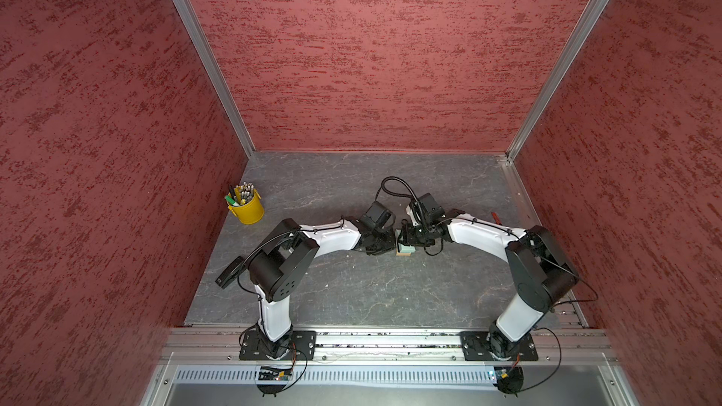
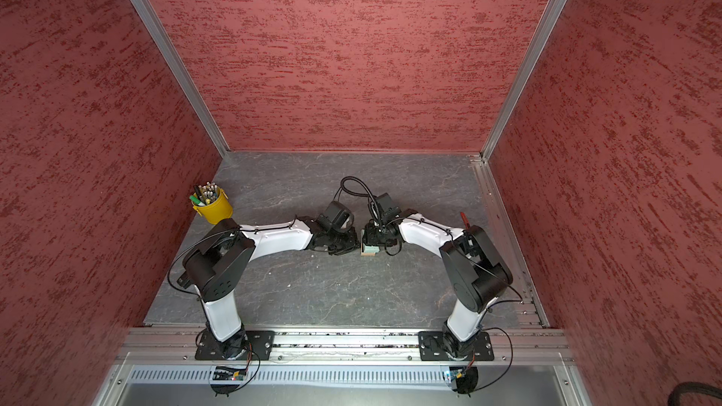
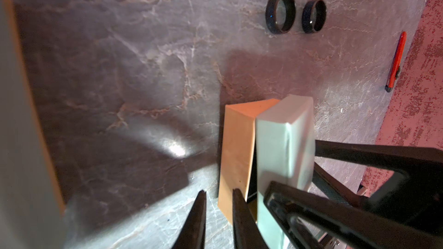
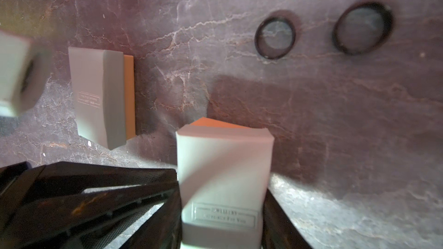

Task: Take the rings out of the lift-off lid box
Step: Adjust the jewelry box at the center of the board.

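Right gripper point(image 4: 223, 200) opens around mint-green lid point(image 4: 224, 159), tilted off tan base point(image 3: 236, 144); left gripper point(image 3: 220, 192) fingers slightly apart, empty; two rings point(image 3: 280, 13) lie flat.

On the table point(image 1: 351, 290), a box point(image 1: 404, 248) sits about mid-table, a little right of centre. Its lid point(image 3: 285, 140) leans off its base point(image 3: 237, 144): the 2 touch at 1 end and gape at the other. 2 rings point(image 3: 269, 16) lie flat on the table side by side, near each other but not touching, well apart from the box. A 2nd box point(image 4: 100, 97) lies beside the 1st, apart from it. A pot point(image 1: 247, 210) stands at the table's left edge toward the back, with pens point(image 1: 243, 191) upright in it. A stapler-like object point(image 1: 228, 277) lies at the same edge, nearer the front. A knife point(image 1: 495, 217) lies near the right wall, right of the box.
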Available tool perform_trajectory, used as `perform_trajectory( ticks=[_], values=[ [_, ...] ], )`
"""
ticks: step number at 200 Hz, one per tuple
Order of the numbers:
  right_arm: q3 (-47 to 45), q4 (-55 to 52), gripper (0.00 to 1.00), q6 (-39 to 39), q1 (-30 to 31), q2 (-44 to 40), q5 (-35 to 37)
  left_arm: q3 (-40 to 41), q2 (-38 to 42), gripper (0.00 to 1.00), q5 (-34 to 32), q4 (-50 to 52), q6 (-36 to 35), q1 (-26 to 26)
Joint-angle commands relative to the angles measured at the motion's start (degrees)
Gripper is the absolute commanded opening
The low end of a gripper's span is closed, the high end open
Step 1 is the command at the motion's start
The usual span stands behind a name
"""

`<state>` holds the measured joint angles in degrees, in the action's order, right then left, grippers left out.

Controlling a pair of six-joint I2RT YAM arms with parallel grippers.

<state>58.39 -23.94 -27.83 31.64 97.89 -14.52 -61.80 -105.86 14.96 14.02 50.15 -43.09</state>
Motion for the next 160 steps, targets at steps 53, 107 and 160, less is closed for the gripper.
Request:
perform_trajectory(
  ticks=[53, 107, 160],
  values=[
    [3.15, -1.72, 0.5, 0.76, 0.43, 1.27, 1.17, 0.12, -2.02, 0.22, 1.06, -2.08, -0.41, -0.33],
    [2.99, -2.96, 0.5, 1.78, 0.53, 1.42, 1.58, 0.02, -2.51, 0.22, 1.22, -2.36, -0.23, -0.33],
    [7.6, -8.69, 0.51, 5.34, 0.54, 0.37, 3.74, 0.28, -2.23, 0.22, 0.83, -1.88, -0.07, -0.13]
  ],
)
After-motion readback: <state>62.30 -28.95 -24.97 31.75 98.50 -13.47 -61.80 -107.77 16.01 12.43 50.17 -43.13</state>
